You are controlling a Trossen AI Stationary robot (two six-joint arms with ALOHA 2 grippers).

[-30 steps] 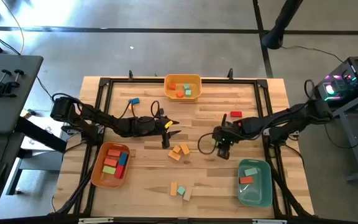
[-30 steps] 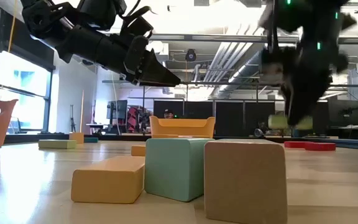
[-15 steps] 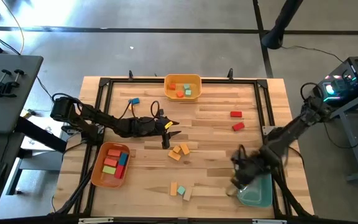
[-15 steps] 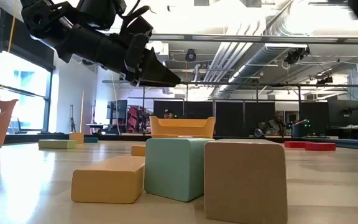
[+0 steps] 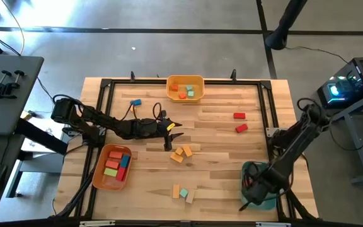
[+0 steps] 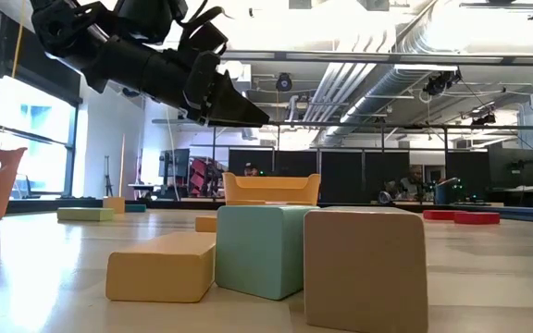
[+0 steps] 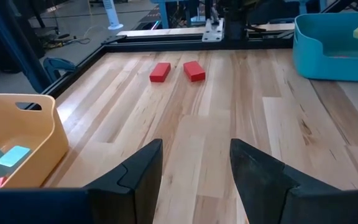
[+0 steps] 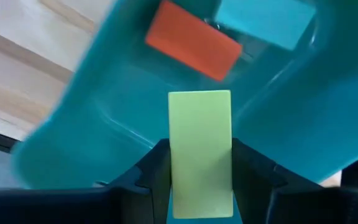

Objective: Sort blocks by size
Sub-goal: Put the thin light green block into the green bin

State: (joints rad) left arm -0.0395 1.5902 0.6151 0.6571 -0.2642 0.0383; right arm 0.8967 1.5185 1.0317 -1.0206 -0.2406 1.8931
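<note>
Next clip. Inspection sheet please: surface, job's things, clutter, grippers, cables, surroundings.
Surface: wooden table inside a black frame.
Job's things: blocks loose on the table, two red blocks near the right side, an orange cluster mid-table, more near the front edge; others lie in the yellow bin, orange bin and teal bin.
Clutter: nothing seen.
Grippers: left gripper open, empty, hovering mid-table; right gripper holds a light green block over the teal bin.
Cables: wiring along the left arm.
Surroundings: lit equipment beside the table; open lab room behind.
</note>
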